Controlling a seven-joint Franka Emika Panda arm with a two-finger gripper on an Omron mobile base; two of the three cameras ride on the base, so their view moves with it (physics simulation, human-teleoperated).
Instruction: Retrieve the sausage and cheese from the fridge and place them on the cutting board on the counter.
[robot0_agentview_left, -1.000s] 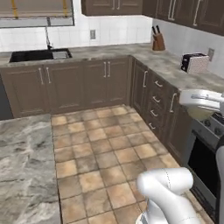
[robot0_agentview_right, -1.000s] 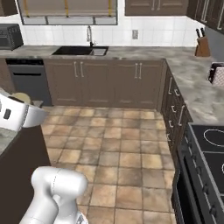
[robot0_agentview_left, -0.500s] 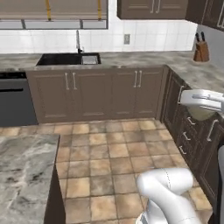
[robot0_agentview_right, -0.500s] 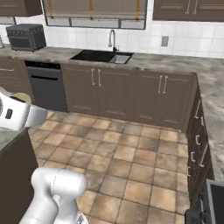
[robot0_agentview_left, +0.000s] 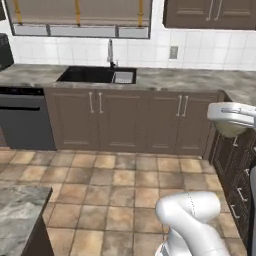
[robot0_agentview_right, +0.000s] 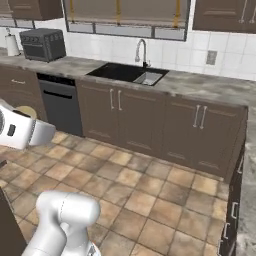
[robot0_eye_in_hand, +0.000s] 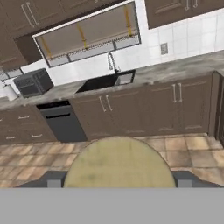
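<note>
The cheese (robot0_eye_in_hand: 119, 162), a tan-yellow round puck, sits between my two dark fingertips (robot0_eye_in_hand: 54, 180) in the hand view, and my gripper (robot0_eye_in_hand: 119, 180) is shut on it. In the right base view the cheese (robot0_agentview_right: 27, 111) shows as a tan edge behind the white hand at the left. The grey marbled counter (robot0_agentview_left: 190, 80) runs along the back wall over dark brown cabinets. The sausage, the fridge and the cutting board are out of view.
A black sink (robot0_agentview_left: 97, 75) with a tap is set in the counter. A dark dishwasher (robot0_agentview_left: 25, 117) stands left of it, and a toaster oven (robot0_agentview_right: 44, 44) sits on the counter (robot0_agentview_right: 200, 85) further left. An island corner (robot0_agentview_left: 20, 215) is at lower left. The tiled floor lies between.
The whole picture has slid to the right as the base turns left: the stove and knife block have left the views, and the sink and dishwasher have moved right. The arm holds its pose.
</note>
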